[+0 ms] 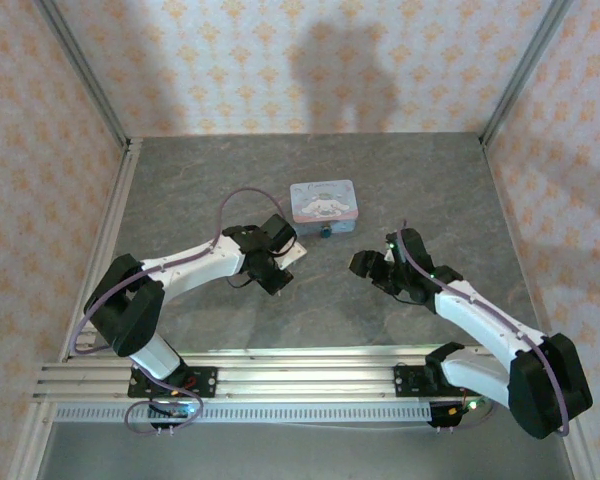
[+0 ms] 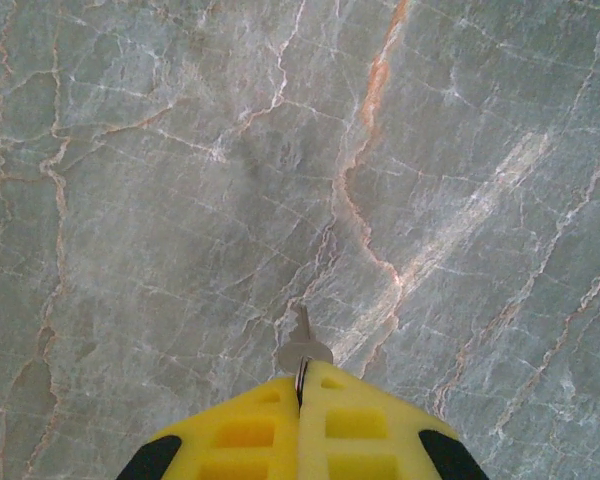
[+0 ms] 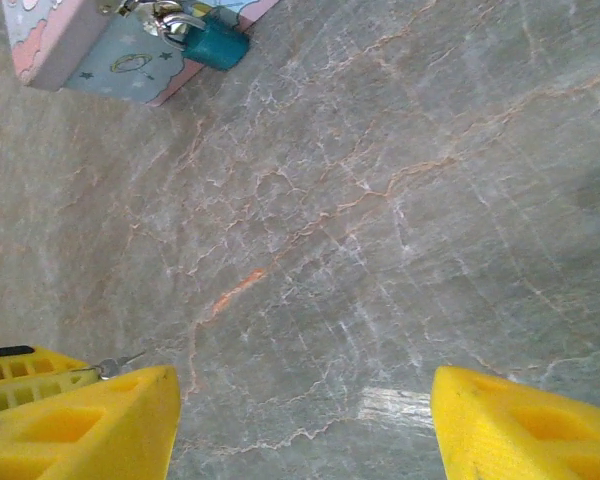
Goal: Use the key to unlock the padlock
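Starting at the padlock (image 3: 215,45): it hangs by its shackle from the clasp on the near wall of the cartoon-lidded tin (image 3: 90,50). You hold the key (image 2: 302,345) in the left hand (image 2: 302,385), whose fingers are closed on the key's head. The blade projects forward over the bare desk (image 2: 180,150), apart from the padlock. The right hand (image 3: 302,385) is spread wide and holds nothing.

Expect these faults:
- The grip on the key is narrow. An off-axis approach to the keyway will likely pivot or dislodge the key.
- The padlock hangs free. It will probably swing away under pressure unless you steady it with the right hand.
- The tin may slide if pushed.

The tin's lid is down, so its contents cannot be seen.
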`<state>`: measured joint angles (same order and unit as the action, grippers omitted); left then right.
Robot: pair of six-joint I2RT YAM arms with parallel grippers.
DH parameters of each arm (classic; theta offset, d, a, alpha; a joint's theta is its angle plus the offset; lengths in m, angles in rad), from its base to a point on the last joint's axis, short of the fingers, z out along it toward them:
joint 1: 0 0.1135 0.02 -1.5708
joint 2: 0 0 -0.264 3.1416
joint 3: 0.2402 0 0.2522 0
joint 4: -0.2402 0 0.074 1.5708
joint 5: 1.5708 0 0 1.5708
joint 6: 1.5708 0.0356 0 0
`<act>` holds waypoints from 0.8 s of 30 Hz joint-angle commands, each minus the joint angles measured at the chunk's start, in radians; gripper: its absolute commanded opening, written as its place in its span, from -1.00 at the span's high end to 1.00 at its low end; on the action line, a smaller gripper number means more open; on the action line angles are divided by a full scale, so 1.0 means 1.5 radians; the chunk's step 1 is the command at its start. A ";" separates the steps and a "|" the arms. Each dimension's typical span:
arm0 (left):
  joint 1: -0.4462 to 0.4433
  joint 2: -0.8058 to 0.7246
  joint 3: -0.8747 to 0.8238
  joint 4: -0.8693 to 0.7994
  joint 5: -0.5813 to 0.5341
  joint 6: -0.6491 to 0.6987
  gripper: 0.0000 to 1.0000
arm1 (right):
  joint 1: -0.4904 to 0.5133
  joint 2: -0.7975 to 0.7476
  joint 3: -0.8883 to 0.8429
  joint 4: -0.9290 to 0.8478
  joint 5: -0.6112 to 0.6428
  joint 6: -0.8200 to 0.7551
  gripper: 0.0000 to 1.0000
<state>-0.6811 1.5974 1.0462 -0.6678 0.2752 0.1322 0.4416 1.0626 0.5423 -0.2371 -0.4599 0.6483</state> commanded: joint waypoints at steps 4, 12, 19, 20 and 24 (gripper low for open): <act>-0.010 -0.024 0.029 -0.009 0.020 0.009 1.00 | -0.003 0.003 -0.035 0.089 -0.062 0.056 -0.26; -0.017 -0.076 0.074 -0.004 0.054 -0.019 1.00 | -0.002 0.049 -0.028 0.174 -0.142 0.205 -0.15; -0.040 -0.097 0.110 0.080 0.083 -0.073 1.00 | 0.000 0.068 0.007 0.222 -0.180 0.357 -0.04; -0.046 -0.093 0.118 0.086 0.086 -0.076 1.00 | 0.000 0.070 0.018 0.219 -0.180 0.365 -0.02; -0.069 -0.069 0.153 0.101 0.093 -0.086 1.00 | 0.011 0.077 0.051 0.215 -0.186 0.387 0.09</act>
<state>-0.7631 1.4677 1.2255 -0.5652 0.3897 0.0338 0.4446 1.1721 0.5678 0.0456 -0.7120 1.1503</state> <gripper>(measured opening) 0.048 0.463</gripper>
